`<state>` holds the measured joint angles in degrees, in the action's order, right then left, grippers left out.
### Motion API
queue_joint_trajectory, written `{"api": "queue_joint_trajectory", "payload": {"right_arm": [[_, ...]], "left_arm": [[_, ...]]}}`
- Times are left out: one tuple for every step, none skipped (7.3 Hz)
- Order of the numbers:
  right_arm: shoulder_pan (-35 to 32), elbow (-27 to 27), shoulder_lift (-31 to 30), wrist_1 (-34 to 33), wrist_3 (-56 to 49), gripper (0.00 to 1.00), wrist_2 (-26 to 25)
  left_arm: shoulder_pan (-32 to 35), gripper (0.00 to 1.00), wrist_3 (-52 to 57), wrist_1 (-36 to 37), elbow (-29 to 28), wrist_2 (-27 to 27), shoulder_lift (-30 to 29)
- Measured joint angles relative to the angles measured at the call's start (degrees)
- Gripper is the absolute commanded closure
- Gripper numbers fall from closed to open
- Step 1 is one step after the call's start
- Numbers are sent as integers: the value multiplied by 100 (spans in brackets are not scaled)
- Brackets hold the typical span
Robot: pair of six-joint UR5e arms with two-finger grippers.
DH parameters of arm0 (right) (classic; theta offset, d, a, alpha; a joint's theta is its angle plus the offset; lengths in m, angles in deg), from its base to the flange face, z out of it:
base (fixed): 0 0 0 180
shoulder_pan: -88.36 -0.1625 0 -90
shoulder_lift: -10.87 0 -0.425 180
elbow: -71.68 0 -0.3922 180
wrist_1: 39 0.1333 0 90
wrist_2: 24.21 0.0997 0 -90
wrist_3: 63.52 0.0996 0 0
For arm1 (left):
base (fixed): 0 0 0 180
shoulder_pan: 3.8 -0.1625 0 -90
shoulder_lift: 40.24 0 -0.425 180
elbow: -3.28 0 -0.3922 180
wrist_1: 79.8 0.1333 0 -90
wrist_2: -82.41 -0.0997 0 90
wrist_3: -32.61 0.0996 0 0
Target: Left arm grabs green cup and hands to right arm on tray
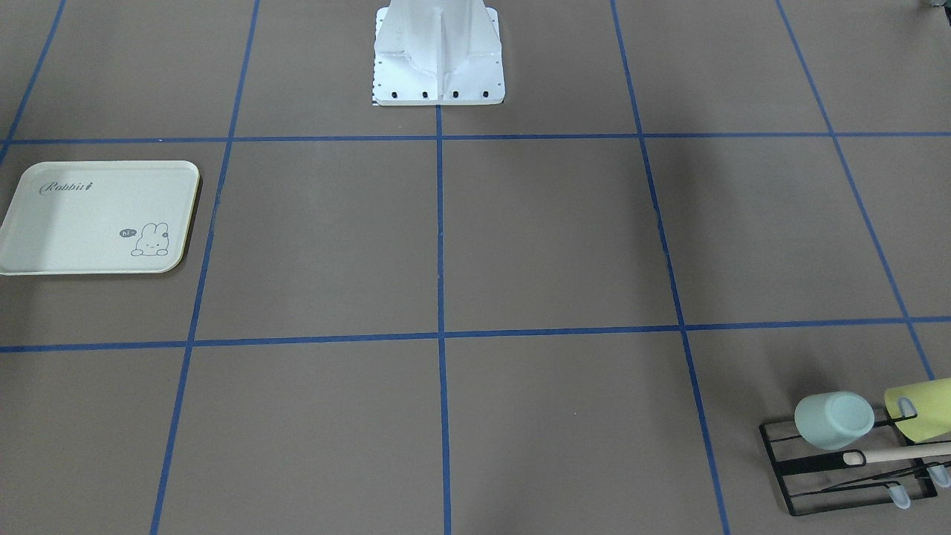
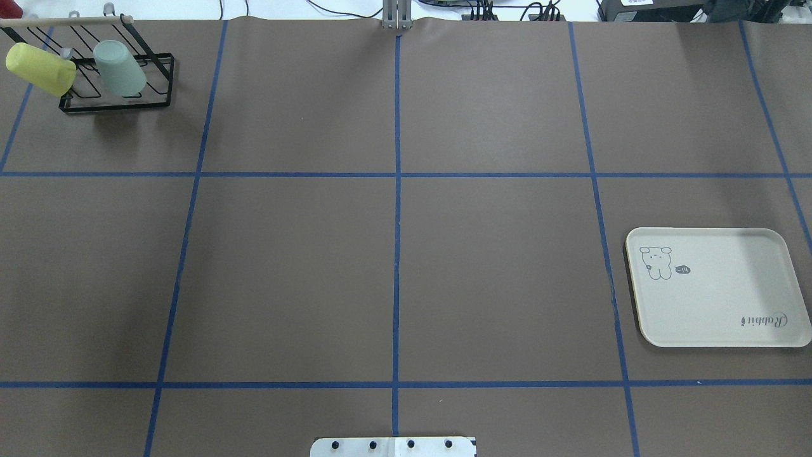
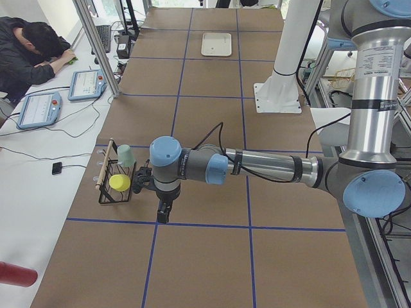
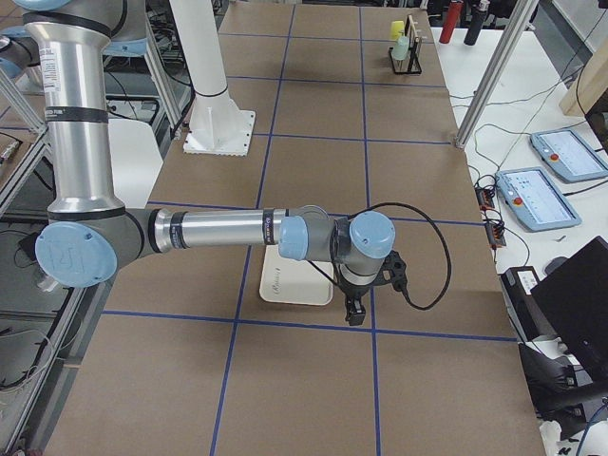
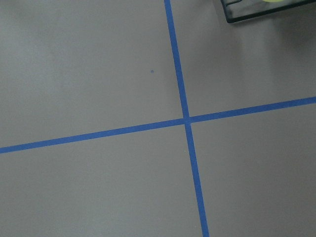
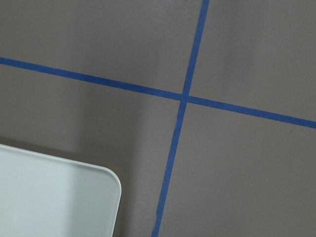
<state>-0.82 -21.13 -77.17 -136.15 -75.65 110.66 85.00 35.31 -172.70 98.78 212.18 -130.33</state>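
The pale mint-green cup [image 1: 832, 420] hangs tilted on a black wire rack [image 1: 817, 469]; it also shows in the overhead view [image 2: 119, 68] and in the left side view [image 3: 124, 154]. The left gripper [image 3: 164, 215] shows only in the left side view, pointing down over the table beside the rack, apart from the cup; I cannot tell if it is open or shut. The cream tray [image 1: 74, 223] lies bare at the other end [image 2: 729, 292]. The right gripper [image 4: 354, 313] points down next to the tray's corner [image 6: 74, 197]; I cannot tell its state either.
A brighter yellow-green cup [image 1: 921, 409] hangs on the same rack next to the mint one [image 2: 39, 68]. A wooden rod [image 1: 903, 453] runs along the rack's top. The white robot base [image 1: 438, 59] stands mid-table. A person sits at the side desk [image 3: 32, 54].
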Motion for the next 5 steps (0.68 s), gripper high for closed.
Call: {"api": "queue_joint_trajectory", "payload": {"right_arm": [[-2,0,1,4,-9,1,1],[-2,0,1,8,-21,1,0],[-2,0,3,11,-15,1,2],[-2,0,8,11,-11,1,4],[-3,0,16,12,-11,1,4]], "left_arm": [[-2,0,2,0,1,3,0],[-3,0,2,0,-2,4,0],[-3,0,3,0,-4,4,-1],[-3,0,1,19,-5,6,-25],[-2,0,-1,159,8,8,-122]]}}
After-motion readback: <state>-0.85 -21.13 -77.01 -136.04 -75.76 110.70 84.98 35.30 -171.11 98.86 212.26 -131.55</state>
